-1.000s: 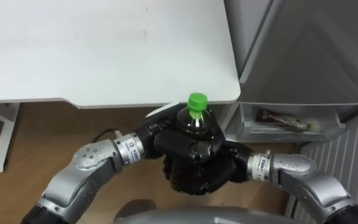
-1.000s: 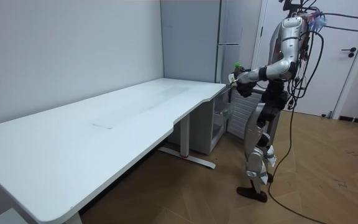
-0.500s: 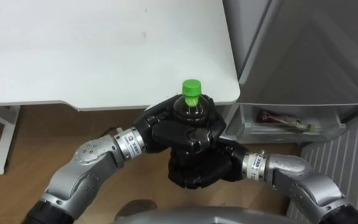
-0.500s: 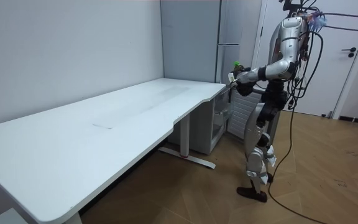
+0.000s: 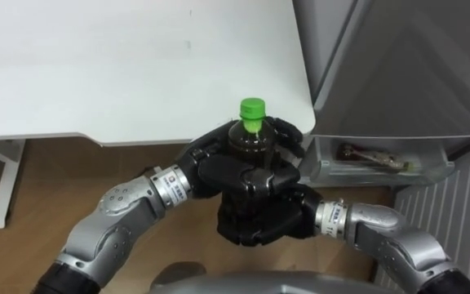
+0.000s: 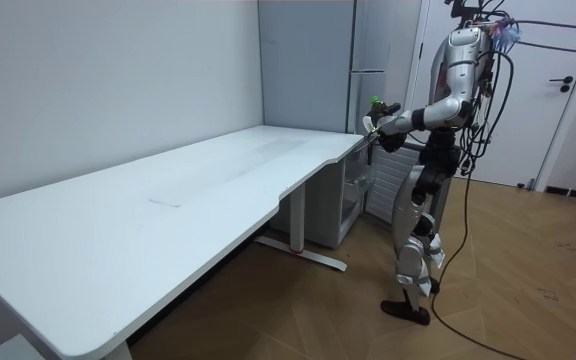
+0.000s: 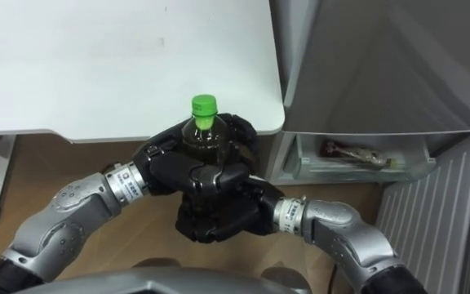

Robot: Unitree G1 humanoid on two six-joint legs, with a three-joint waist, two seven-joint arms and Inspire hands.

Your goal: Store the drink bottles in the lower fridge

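So the robot is standing at the far corner of the white desk [image 5: 137, 65], right in front of the grey fridge [image 5: 398, 65]. Both arms are stretched forward at about chest height, meeting in front of its body.

The drink is a dark bottle [image 5: 251, 140] with a bright green cap, held upright in the air between both hands, just off the desk's rounded corner and not resting on anything. You only see the cap, the neck and the shoulder; the rest is buried in the hands.

The left hand [image 5: 219, 173] comes in from the lower left with the forearm angled up, and it's wrapped tight around the upper body of the bottle. The right hand [image 5: 259, 222] reaches in from the lower right and sits directly underneath, fingers curled in around the lower part like a cup. The two hands are pressed against each other.

Off to the right, low on the fridge, there's a clear shelf bin [image 5: 431, 170] with a dark packet [image 5: 370, 157] lying in it.
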